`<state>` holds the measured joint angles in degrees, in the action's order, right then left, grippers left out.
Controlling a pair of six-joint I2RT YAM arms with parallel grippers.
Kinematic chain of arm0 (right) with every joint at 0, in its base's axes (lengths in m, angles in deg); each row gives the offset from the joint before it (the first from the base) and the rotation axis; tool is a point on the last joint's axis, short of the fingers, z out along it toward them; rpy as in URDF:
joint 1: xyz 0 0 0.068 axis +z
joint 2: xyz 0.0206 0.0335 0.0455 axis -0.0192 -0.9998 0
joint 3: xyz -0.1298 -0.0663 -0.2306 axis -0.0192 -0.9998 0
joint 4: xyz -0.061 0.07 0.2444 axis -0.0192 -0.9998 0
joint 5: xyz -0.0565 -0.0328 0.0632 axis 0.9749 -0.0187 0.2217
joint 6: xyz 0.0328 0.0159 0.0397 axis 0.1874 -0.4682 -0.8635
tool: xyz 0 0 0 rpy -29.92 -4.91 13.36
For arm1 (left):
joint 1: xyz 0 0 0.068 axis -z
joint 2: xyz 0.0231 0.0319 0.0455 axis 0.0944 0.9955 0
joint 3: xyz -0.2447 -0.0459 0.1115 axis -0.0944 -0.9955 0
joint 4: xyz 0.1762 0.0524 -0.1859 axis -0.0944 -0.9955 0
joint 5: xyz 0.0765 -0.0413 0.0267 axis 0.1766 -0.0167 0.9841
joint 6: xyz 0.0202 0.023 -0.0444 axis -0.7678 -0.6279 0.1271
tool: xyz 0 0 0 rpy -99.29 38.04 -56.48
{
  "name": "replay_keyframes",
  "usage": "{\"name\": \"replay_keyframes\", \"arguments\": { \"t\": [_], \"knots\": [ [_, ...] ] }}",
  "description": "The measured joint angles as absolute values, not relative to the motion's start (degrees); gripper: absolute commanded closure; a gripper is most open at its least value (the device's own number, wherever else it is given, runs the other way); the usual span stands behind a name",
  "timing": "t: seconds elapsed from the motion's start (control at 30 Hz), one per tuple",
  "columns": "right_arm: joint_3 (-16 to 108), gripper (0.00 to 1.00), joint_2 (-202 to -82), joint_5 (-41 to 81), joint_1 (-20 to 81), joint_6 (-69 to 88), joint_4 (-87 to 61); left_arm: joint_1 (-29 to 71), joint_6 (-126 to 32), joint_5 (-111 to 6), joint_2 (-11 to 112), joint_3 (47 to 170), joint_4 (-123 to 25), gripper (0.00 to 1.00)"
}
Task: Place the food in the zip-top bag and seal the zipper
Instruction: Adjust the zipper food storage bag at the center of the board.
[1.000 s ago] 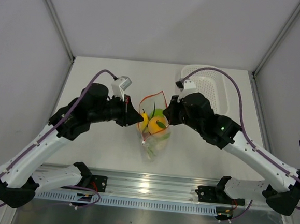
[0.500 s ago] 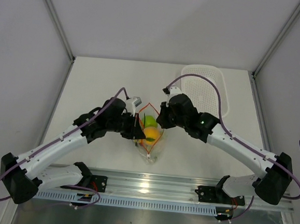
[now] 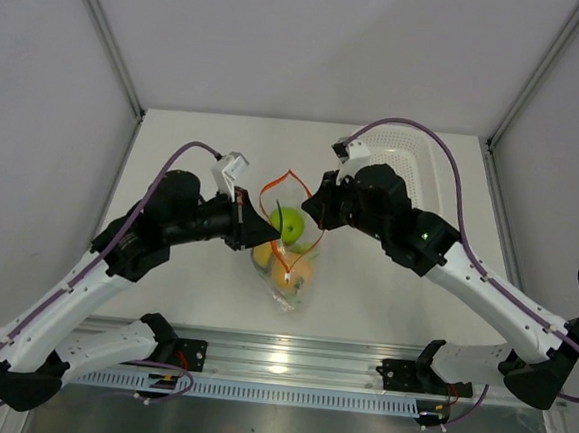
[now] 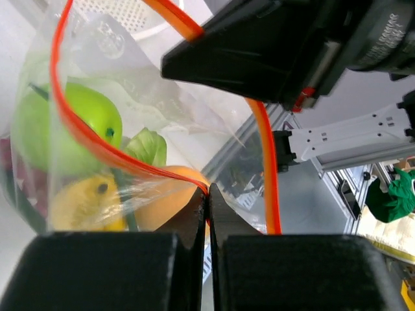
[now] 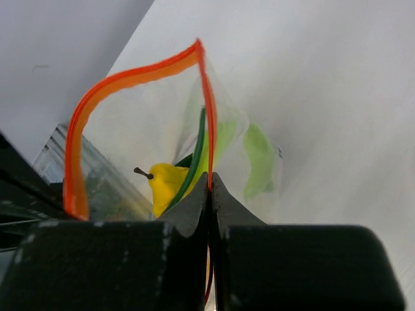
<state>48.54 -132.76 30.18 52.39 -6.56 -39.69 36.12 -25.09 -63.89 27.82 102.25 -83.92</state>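
Left hand clamped on zipper at one side of the mouth; right hand clamped on the opposite side. Purpose, likely: keep bag upright, mouth up, between both arms over tabletop. Inside, food: apple, orange fruit. Mouth gapes; seal pending.

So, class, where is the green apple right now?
In the top view, at centre, the green apple sits inside the zip-top bag, between the left fingers and right fingers, beside the orange-yellow fruit.
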Motion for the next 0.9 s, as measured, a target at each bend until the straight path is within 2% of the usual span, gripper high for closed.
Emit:
{"name": "replay_keyframes", "arguments": {
  "t": [0.3, 0.4, 0.63, 0.9],
  "knots": [
    [36.4, 1.0, -133.0, 28.4, 52.4, -10.1, -37.3, 36.1, -23.6, -63.9, 35.2, 88.4, -81.1, 0.99],
    [35.8, 1.0, -133.5, 28.2, 52.6, -10.7, -37.3, 36.1, -23.7, -63.9, 36.2, 89.1, -82.1, 0.99],
    [39.6, 1.0, -132.8, 29.0, 53.2, -10.6, -38.2, 36.1, -24.2, -64.0, 35.3, 99.0, -83.5, 0.99],
    [40.1, 0.94, -131.1, 29.1, 53.1, -10.2, -38.1, 36.1, -23.6, -64.4, 30.1, 96.9, -81.9, 0.99]
  ]
}}
